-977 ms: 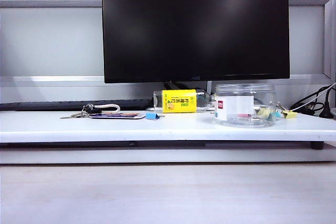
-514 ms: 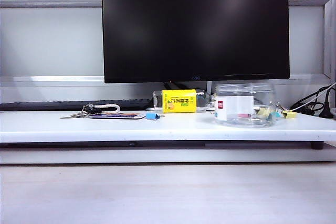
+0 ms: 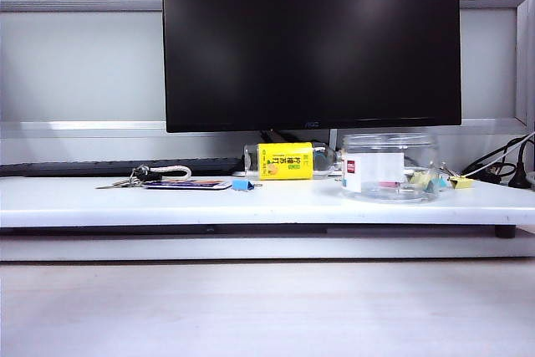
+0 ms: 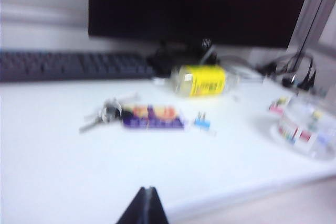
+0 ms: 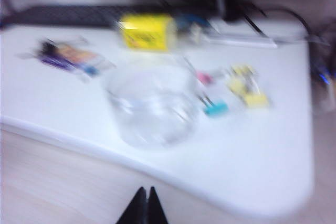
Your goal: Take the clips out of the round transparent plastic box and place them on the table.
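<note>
The round transparent plastic box (image 3: 389, 166) stands upright on the table (image 3: 251, 205), right of the yellow-labelled container (image 3: 286, 161). Yellow clips (image 3: 458, 181) lie on the table just right of the box, with a teal clip (image 5: 216, 109) and pink clip (image 5: 203, 78) nearby. The left end effector (image 4: 148, 211) and right end effector (image 5: 143, 209) are both closed tight, empty, hanging in front of the table's front edge.

clear jar (image 3: 389, 166) upright, clips (image 3: 456, 181) beside (yellow)
</note>
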Tool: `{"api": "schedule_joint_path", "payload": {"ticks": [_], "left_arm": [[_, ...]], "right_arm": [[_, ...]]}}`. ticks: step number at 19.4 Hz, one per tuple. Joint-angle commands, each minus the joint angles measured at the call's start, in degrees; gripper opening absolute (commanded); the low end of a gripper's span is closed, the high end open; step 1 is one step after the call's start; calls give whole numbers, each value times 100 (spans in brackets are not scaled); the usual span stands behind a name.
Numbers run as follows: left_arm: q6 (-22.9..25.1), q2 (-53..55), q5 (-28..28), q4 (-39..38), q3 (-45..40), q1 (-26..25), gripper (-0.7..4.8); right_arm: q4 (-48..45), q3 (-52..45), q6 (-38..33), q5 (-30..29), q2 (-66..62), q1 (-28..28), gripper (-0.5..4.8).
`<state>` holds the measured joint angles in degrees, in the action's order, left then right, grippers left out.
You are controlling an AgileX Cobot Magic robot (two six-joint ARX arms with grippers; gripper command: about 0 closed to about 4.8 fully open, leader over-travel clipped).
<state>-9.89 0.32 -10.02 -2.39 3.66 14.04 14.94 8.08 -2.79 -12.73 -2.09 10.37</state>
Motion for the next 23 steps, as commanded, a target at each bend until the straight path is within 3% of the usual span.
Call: {"api": "schedule_joint_path", "payload": {"ticks": [1,5,10,13,17,20,23], "left_arm": [[256,-7,-28,79,-116,0,-6],[385,-7,431,-31,-330,-2,-6],[363,-7,1110,-765,-339,-2,-6],[426,-4,1191,-828,-339,-2,-6],[892,-4,540,-787,-339,0,-6],[1185,-4,-293,-691,-339,0,-6],[1150,-4,-535,-664,-339,0,-6]], "right_arm": [[358,-223,-26,549,4,0,-1],[579,-442,-22,560,7,0,-1],[365,-490,555,557,2,0,-1],[361,-496,765,511,4,0,-1],[356,-498,752,256,4,0,-1],[345,-498,730,-48,4,0,-1],[339,-498,715,-317,4,0,-1]]}}
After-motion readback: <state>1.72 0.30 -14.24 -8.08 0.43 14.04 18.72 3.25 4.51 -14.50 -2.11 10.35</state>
